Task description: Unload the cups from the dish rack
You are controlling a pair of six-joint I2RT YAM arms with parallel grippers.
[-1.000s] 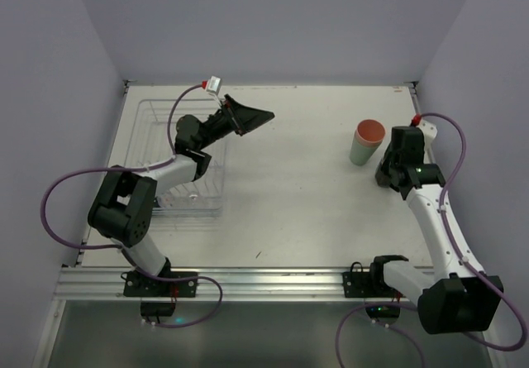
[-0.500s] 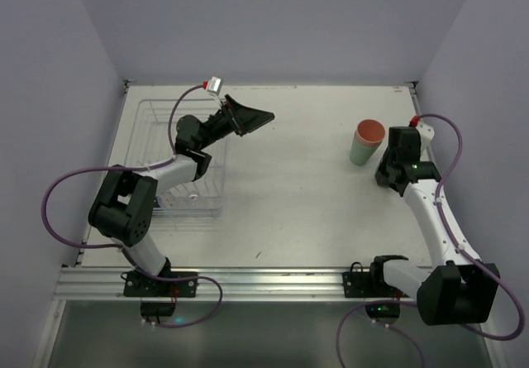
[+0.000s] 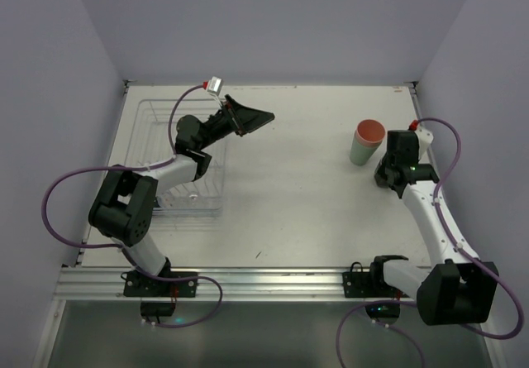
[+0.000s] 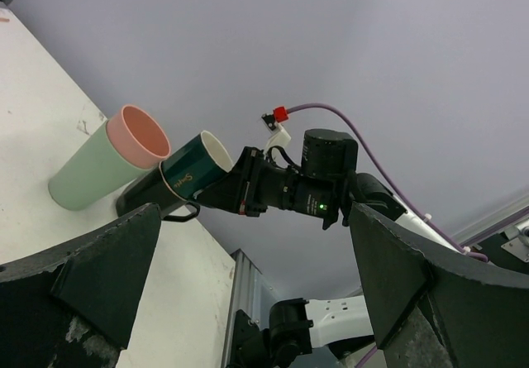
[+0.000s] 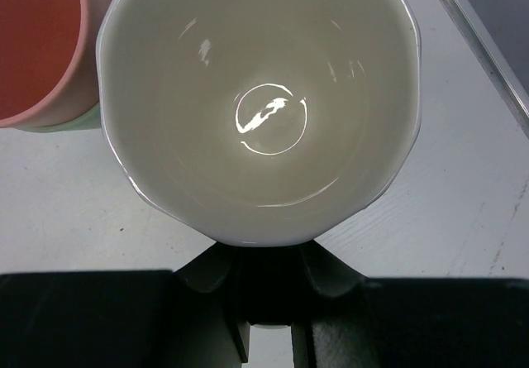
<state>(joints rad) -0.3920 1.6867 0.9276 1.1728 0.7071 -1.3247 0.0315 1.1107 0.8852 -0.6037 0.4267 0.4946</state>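
Glossy pale inside of the teal cup (image 5: 260, 103), matt salmon cup (image 5: 37, 45), thin-wire dish rack (image 3: 149, 136), smooth white table (image 3: 306, 186).

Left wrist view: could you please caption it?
Right gripper grips a teal cup beside a pink cup nested in a green cup.

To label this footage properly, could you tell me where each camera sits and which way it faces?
Top external: above and behind the bases, looking down on the table, dish rack, left arm and right arm.
Left wrist: on the left arm, facing across the table at the right arm holding the dark teal cup; its open jaws frame the lower corners.
Right wrist: looking straight into that cup's pale inside; its jaws show below.
Shared: the pink-in-green cup stack appears in all three.
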